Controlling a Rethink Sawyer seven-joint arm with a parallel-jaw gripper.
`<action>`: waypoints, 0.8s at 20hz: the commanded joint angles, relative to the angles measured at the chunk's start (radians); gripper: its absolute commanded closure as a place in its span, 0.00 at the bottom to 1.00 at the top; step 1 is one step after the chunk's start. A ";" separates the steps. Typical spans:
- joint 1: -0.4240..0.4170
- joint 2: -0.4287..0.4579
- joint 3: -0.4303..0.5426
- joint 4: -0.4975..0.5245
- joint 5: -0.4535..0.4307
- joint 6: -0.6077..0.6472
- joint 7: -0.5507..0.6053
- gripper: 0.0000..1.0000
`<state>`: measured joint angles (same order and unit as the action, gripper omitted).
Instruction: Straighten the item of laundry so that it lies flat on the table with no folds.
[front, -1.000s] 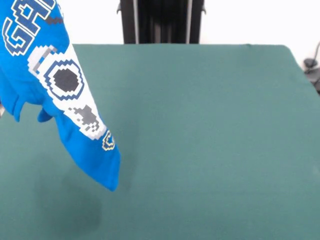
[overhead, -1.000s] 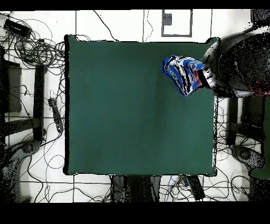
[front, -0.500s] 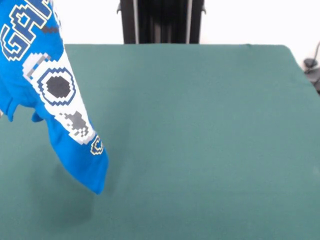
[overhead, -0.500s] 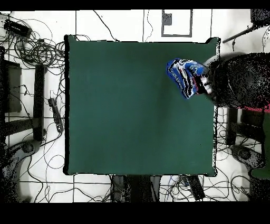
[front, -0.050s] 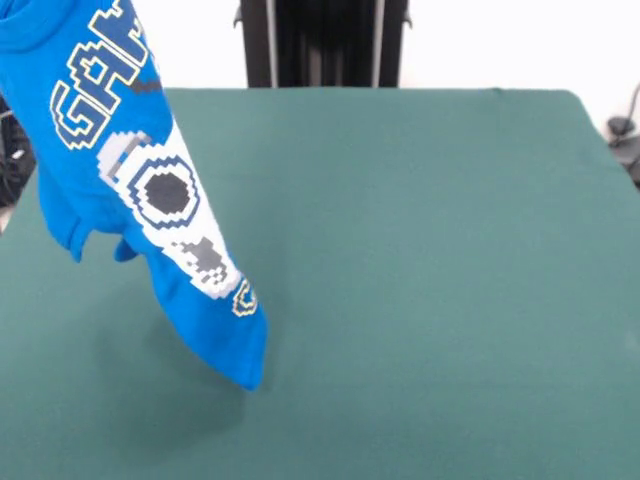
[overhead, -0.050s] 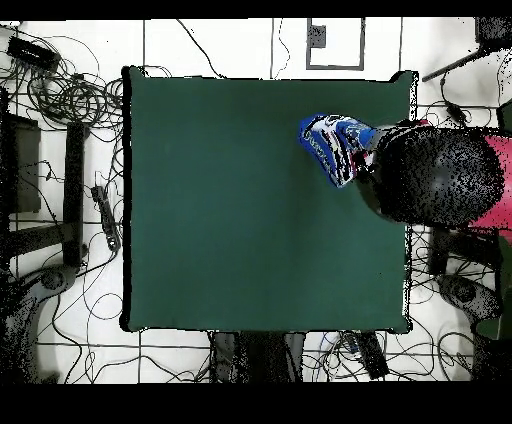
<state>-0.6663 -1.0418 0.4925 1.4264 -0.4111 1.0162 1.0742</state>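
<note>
While it hangs in the air at the left of the front view, the shirt (front, -0.050s: 150, 190) is bunched into a long drooping shape, wide at the top edge of the picture and narrowing to 1 point low down. That point reaches down to the worktop (front, -0.050s: 430, 250) or just above it; whether it touches cannot be told. White pixel lettering and a controller graphic run down the side that faces the camera, and 1 sleeve or fold sticks out on the shirt's left side. Nothing of the shirt lies flat.

The hand that holds the shirt up is above the front view's top edge. The hand shows only in the overhead view, closed on the shirt.

From overhead the shirt (overhead, -0.050s: 335, 145) appears as a small blue and white bundle over the worktop's (overhead, -0.050s: 240, 220) right part, toward the upper right corner and inside the edge. Just beside it, over that right edge, is the hand with its arm, seen as a dark rounded form with a red part further right; the front view shows none of this. The green cloth around the shirt is bare and smooth.

Only the overhead view shows the floor: white tiles strewn with black cables (overhead, -0.050s: 60, 90) around the worktop's left and lower sides.
</note>
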 joint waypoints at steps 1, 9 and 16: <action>0.039 -0.037 0.044 0.164 -0.050 -0.074 -0.115 1.00; 0.024 -0.056 0.054 0.118 -0.042 0.009 -0.170 1.00; 0.016 -0.037 0.064 0.073 -0.052 0.037 -0.198 1.00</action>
<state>-0.6673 -1.1059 0.4925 1.4284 -0.4379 0.9937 1.0742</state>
